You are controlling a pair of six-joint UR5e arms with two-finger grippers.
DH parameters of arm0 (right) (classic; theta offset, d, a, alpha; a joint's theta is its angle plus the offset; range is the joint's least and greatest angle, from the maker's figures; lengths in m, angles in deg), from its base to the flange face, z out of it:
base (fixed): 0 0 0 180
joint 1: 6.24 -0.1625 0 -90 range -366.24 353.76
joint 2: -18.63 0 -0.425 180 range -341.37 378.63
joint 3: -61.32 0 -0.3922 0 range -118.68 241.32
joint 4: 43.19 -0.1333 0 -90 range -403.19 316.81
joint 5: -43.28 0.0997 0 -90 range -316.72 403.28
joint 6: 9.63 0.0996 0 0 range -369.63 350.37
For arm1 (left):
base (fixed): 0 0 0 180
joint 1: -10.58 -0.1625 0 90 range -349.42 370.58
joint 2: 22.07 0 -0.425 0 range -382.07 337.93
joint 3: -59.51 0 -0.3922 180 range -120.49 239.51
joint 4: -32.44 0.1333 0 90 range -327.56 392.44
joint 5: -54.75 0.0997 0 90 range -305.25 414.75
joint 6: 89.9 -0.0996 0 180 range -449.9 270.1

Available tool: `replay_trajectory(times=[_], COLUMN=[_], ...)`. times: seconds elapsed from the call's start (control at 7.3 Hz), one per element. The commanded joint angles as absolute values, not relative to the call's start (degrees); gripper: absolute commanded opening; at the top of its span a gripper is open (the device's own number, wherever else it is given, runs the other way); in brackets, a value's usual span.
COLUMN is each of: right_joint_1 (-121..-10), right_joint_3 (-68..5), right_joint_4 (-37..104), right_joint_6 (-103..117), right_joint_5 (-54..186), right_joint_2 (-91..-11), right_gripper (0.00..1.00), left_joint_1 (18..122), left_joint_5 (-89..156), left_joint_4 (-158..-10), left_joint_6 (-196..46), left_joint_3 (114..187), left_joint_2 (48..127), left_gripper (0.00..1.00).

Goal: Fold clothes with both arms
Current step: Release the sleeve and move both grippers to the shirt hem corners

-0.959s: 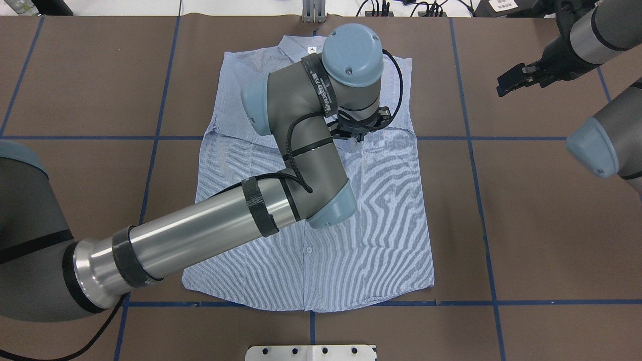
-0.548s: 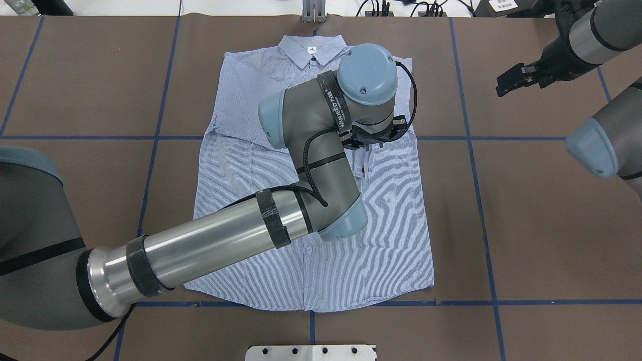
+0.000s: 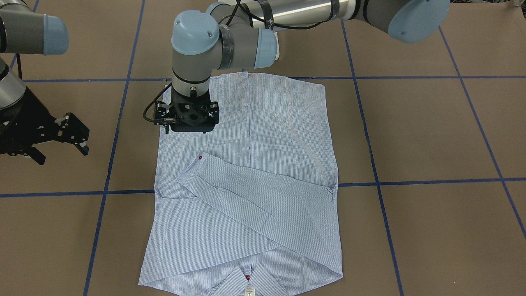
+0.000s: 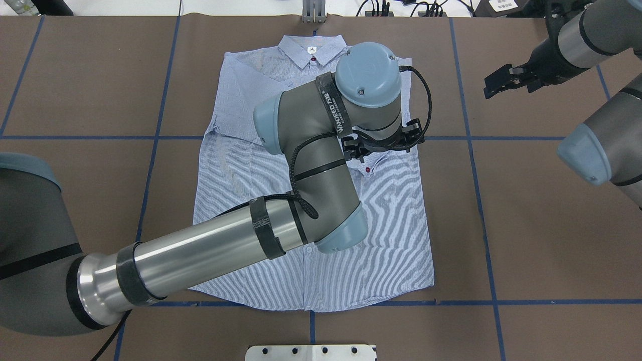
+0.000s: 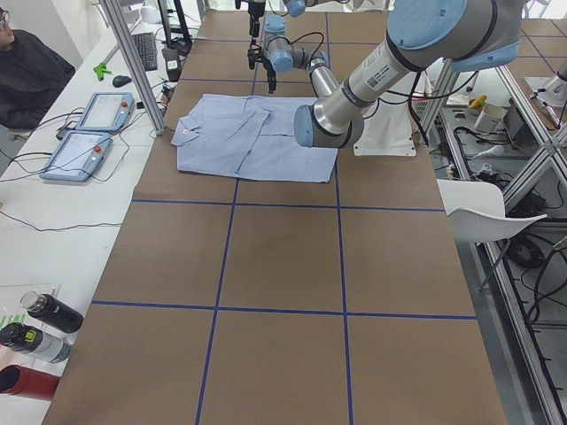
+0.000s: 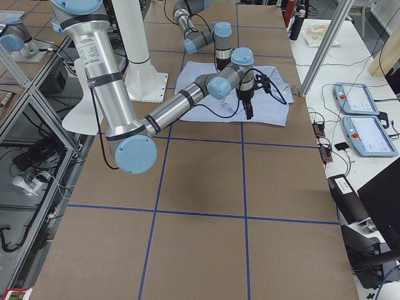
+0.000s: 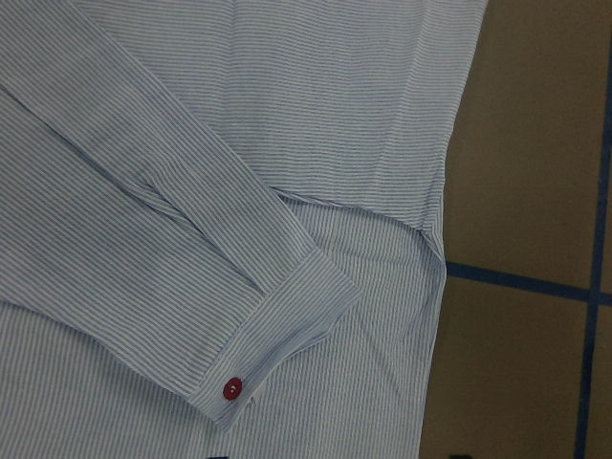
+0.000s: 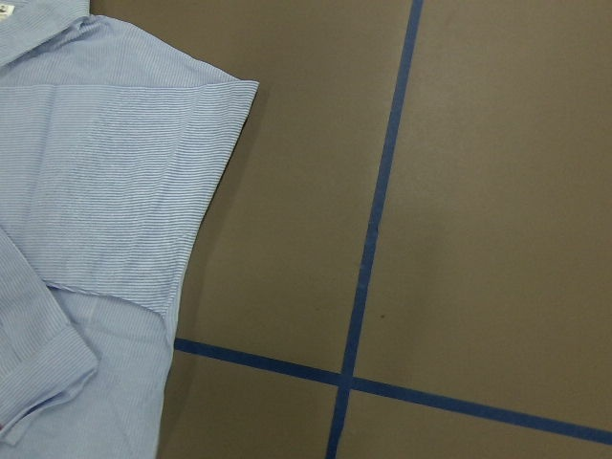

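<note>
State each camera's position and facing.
Front-facing: across the table, down on shirt; left gripper, right gripper.
Overhead: from behind, looking down; left arm crosses shirt.
Exterior left: table's end; left arm near.
Exterior right: opposite end; right arm near.
Left wrist: down on red-buttoned cuff; no jaws.
Right wrist: down on shirt's edge, blue tape; no jaws.
Shared: every view shows the shirt.

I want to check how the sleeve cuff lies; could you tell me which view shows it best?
The left wrist view: the cuff is close up, flat on the shirt, red button clear. The front-facing view shows it small, near the left gripper; overhead, the arm hides most of it.
</note>
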State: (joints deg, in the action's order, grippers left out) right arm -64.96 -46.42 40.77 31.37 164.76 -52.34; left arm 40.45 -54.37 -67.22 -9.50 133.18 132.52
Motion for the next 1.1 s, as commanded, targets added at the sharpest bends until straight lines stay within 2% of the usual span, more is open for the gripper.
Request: replay_trajectory(times=[0.0,0.14,0.68,0.96], right_joint_1=[-59.09,-53.84,-32.30,-22.89], right_joint_3=[-51.76,-54.32,-65.14,-65.59], right_joint_4=[41.27,41.28,40.05,36.98], right_joint_6=[43.49,49.90,66.10,72.44], right_joint_5=[163.95,159.17,140.87,130.87], right_joint_2=[-52.65,-53.08,-64.23,-67.40], right_gripper=[1.00,1.00,1.00,1.00], left_joint_1=[40.55,40.64,37.06,31.44], left_joint_5=[-54.85,-54.68,-49.16,-43.19], left_joint_4=[-59.77,-59.58,-59.93,-63.51], left_joint_6=[-14.31,-17.01,-16.35,-12.49], left_joint_3=[153.18,161.12,180.13,182.74], left_joint_2=[119.35,111.17,92.16,84.23], left_gripper=[1.00,1.00,1.00,1.00])
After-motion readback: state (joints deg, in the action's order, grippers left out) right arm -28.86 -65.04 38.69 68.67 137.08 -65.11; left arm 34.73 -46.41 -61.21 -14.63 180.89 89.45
